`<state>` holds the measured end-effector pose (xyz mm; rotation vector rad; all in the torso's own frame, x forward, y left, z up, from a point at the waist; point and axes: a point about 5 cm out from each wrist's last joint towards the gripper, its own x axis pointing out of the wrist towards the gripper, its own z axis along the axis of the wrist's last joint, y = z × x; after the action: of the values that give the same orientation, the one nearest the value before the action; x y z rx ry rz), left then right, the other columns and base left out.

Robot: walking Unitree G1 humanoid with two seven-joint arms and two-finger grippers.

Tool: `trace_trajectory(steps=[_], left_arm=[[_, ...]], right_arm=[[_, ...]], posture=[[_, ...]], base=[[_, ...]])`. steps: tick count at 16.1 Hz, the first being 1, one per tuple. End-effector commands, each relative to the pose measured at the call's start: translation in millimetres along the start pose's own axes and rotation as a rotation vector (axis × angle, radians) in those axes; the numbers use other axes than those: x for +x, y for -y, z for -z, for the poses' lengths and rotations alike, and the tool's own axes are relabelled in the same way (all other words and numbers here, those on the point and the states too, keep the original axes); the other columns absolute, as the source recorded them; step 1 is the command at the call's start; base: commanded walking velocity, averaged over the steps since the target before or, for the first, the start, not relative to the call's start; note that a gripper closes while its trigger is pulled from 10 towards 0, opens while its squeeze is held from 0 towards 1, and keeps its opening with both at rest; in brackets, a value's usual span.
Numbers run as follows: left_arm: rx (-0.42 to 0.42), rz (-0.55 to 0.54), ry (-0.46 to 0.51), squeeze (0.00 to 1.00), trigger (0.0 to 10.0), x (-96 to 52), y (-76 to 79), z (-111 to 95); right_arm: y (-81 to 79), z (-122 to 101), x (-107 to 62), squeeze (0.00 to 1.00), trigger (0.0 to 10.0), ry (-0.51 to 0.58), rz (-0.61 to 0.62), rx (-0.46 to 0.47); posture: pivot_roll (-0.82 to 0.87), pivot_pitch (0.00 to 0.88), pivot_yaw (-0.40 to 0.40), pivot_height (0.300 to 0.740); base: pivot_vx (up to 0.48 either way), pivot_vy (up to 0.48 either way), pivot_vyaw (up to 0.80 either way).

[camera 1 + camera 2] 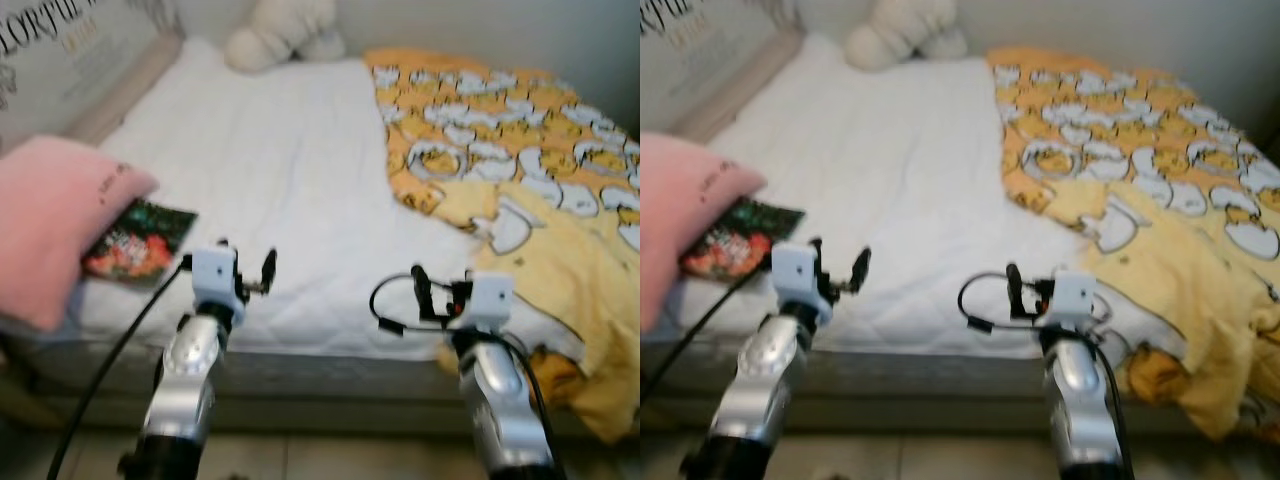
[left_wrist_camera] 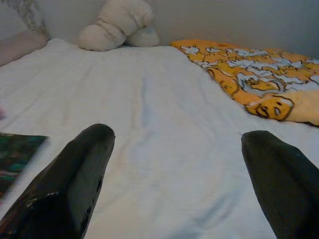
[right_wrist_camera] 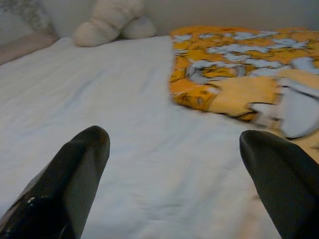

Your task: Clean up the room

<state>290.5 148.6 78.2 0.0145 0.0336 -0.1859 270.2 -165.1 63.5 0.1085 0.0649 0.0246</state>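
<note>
I see both arms raised at the bed's near edge — yellow blanket bunched right, pink pillow over a book left.

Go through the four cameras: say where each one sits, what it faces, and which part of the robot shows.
Left eye view: head, looking down at the bed; both silver arms show.
Right eye view: same scene, shifted sideways.
Left wrist view: along the open left gripper, over the white sheet.
Right wrist view: along the open right gripper.
Shared: the plush toy and yellow blanket appear in both wrist views.
</note>
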Motion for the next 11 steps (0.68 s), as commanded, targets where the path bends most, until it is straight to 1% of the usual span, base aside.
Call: trace_trajectory(steps=[1, 3, 4, 5, 6, 8, 9, 10, 11], left_arm=[[0.005, 0.039, 0.003, 1.0, 10.0, 9.4, 10.0, -3.4], [-0.001, 0.048, -0.002, 1.0, 10.0, 12.6, 10.3, -3.7], [0.031, 0.083, -0.004, 1.0, 10.0, 14.4, 15.0, -3.7], [0.059, 0.096, -0.044, 0.88, 10.0, 18.1, 18.2, 0.7], [0.045, 0.086, -0.044, 0.0, 10.0, 18.5, 16.8, 0.9], [0.049, 0.078, -0.032, 0.0, 10.0, 17.5, 14.5, 0.5], [0.042, 0.068, -0.049, 0.0, 10.0, 16.7, 12.1, 3.2], [0.025, 0.065, -0.064, 0.0, 10.0, 18.9, 7.9, 5.5], [0.035, 0.055, -0.082, 0.0, 10.0, 20.5, 3.5, 8.7]], right_arm=[[8.7, -10.9, 1.9, 0.0, 10.0, 0.049, 0.047, -0.023], [4.9, -13.2, 2.3, 0.0, 10.0, 0.064, 0.03, -0.017], [2.0, -12.6, 1.5, 0.0, 10.0, 0.057, 0.014, -0.034], [0.3, -8.0, -0.1, 0.0, 10.0, 0.029, 0.002, -0.052], [0.9, -6.0, -2.0, 0.0, 10.0, 0.022, 0.009, -0.055], [3.0, -2.8, -7.4, 0.0, 10.0, 0.016, 0.028, -0.041], [3.2, 0.4, -11.8, 0.0, 10.0, 0.005, 0.029, -0.038], [3.4, 3.8, -15.5, 0.0, 10.0, -0.003, 0.032, -0.038], [2.5, 5.1, -17.1, 0.0, 10.0, -0.007, 0.031, -0.039]], posture=[[0.03, 0.0, -0.026, 0.74], [0.02, 0.0, -0.022, 0.74], [0.02, 0.0, -0.016, 0.74], [0.01, 0.0, -0.01, 0.74], [0.01, 0.0, -0.008, 0.74], [0.0, 0.0, -0.001, 0.74], [0.0, 0.0, 0.0, 0.74], [0.0, 0.0, 0.007, 0.74], [-0.01, 0.0, 0.016, 0.74]], base=[[0.289, -0.382, 0.0], [0.304, -0.368, 0.0], [0.386, -0.281, -0.77], [0.0, 0.0, -0.76], [0.0, 0.0, -0.74], [0.0, 0.0, -0.74], [0.0, 0.0, -0.74], [0.0, 0.0, -0.74], [0.0, 0.0, -0.74]])
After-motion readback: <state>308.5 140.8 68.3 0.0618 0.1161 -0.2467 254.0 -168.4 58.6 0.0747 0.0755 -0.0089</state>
